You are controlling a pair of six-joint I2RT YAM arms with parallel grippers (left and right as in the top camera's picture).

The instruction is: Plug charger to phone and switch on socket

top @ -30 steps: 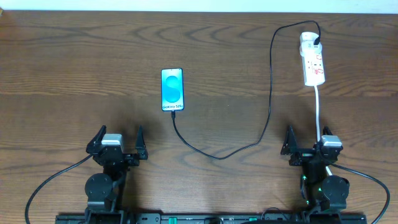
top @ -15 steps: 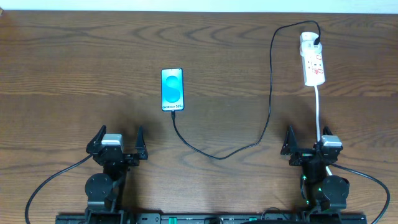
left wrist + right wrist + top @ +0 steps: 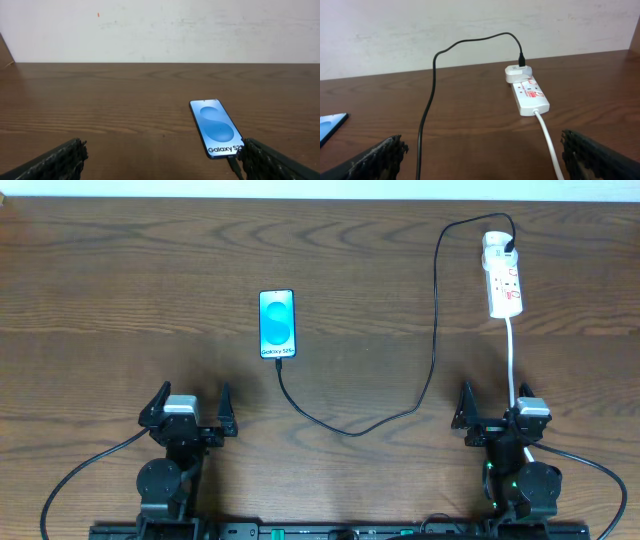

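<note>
A dark wooden table (image 3: 120, 270) seen from above, with two robot arms parked at its near edge.

The left gripper (image 3: 193, 395) sits near the near-left corner. Its fingers are spread wide apart and hold nothing. The right gripper (image 3: 497, 402) sits near the near-right corner, also spread wide and empty. Neither touches anything on the table.

A phone (image 3: 277, 325) lies flat and face up around the middle of the table, a little left of centre. Its blue-teal screen is lit, with dark "Galaxy" text at the end nearest the arms.

A thin black charger cable (image 3: 432, 330) meets the phone's near end, curves toward the near edge, then climbs toward the far-right corner. There it arches over and drops into a white adapter (image 3: 516, 75) seated at the far end of a white power strip (image 3: 505, 290).

The strip lies lengthwise near the far-right corner, with small red marks on top — too small to tell how its switches are set. Its thick white cord (image 3: 512, 360) runs straight back toward the right gripper.
</note>
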